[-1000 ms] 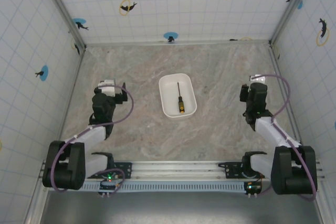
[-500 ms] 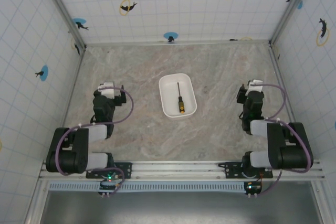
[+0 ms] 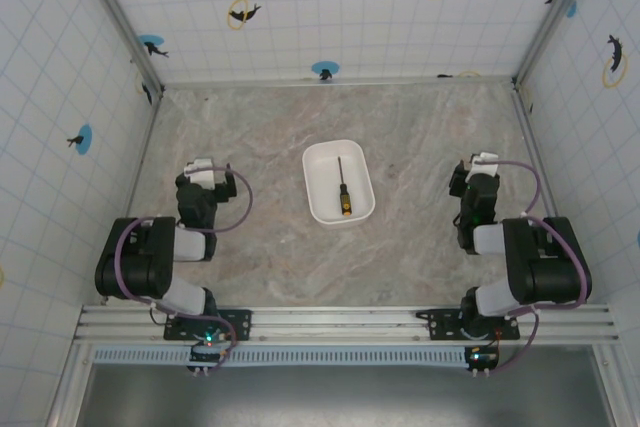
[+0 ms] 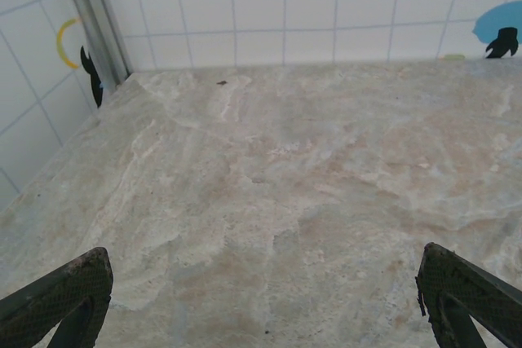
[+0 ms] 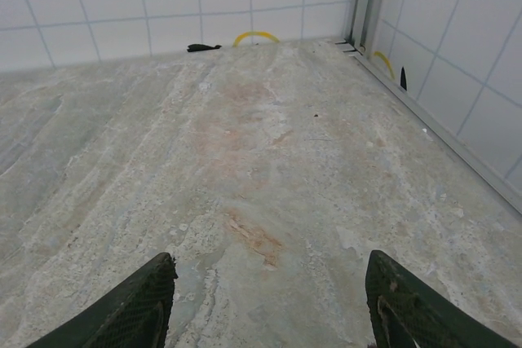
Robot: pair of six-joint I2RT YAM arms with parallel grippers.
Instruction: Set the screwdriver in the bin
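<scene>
- White tiled walls point(image 3: 330, 17) with fish stickers close in the work area on three sides.
- Marbled tabletop point(image 3: 260, 127) lies between them, carrying just one item near its middle.
- Left arm point(image 3: 150, 257) and right arm point(image 3: 540, 267) are both folded low by their bases at the near edge, well apart from that item.
- White bin point(image 3: 307, 182) sits upright near the centre of the tabletop, between the two arms and touched by neither.
- Left gripper point(image 4: 261, 303) has its fingers spread wide with bare stone between them. The right gripper point(image 5: 269, 303) is likewise spread and holds nothing.
- Screwdriver point(image 3: 342, 190) lies flat inside the bin, its thin shaft pointing toward the far wall and its dark-and-yellow handle toward the arms. It is fully within the rim.
- Judged from this, the placement looks finished: the tool is in, both grippers are free, and nothing seems left beyond parking the arms.
</scene>
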